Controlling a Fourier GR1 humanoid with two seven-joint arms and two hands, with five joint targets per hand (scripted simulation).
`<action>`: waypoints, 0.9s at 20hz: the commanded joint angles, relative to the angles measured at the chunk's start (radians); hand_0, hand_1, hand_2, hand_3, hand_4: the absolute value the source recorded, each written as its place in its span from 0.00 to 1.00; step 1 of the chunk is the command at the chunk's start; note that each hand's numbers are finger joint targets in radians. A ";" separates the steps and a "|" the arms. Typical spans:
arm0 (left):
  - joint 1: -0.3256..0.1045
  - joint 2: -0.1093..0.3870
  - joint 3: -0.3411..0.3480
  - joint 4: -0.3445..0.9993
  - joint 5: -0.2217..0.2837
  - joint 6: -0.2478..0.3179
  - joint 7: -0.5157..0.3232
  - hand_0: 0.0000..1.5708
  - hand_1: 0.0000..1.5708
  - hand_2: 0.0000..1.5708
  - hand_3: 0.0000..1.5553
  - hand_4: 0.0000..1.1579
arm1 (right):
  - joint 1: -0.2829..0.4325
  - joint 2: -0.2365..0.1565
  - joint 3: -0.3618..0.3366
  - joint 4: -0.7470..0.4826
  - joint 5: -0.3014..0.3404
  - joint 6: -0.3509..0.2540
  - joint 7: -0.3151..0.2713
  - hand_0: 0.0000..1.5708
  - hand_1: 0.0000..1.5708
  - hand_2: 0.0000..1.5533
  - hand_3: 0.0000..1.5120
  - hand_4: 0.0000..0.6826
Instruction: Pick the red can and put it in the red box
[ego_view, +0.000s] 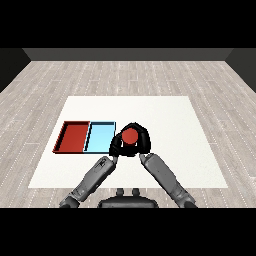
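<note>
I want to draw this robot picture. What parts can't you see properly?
- Red can, head view: only its round top shows; both hands hide its sides.
- Left hand and right hand, head view: they merge into one black shape round the can, so which one holds it is unclear.
- Light blue tray, head view: the left hand covers its near right corner.
- Red tray: fully visible.

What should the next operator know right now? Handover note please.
Left hand: curled against the can's left side.
Right hand: curled round the can's right side.
Can: between both hands, just right of the blue tray; whether it is lifted cannot be told.
Red tray: far left, nothing in it.
Done: can gripped.
Left: carry it left past the blue tray, put it in the red tray.
</note>
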 joint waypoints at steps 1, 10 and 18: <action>-0.018 -0.018 -0.005 0.043 0.020 -0.013 -0.033 1.00 1.00 1.00 0.96 0.98 | 0.028 0.009 0.086 0.050 0.024 -0.027 0.004 0.70 0.70 0.66 0.49 0.00; 0.045 -0.019 -0.011 -0.044 -0.060 0.001 -0.009 1.00 1.00 1.00 0.96 0.97 | 0.065 -0.002 -0.038 0.000 0.142 0.094 0.071 0.00 0.00 0.00 0.00 0.00; -0.009 -0.019 -0.003 -0.040 -0.064 0.025 0.037 1.00 1.00 1.00 0.96 0.98 | 0.069 0.006 -0.038 -0.044 0.151 0.060 0.124 0.00 0.00 0.00 0.00 0.00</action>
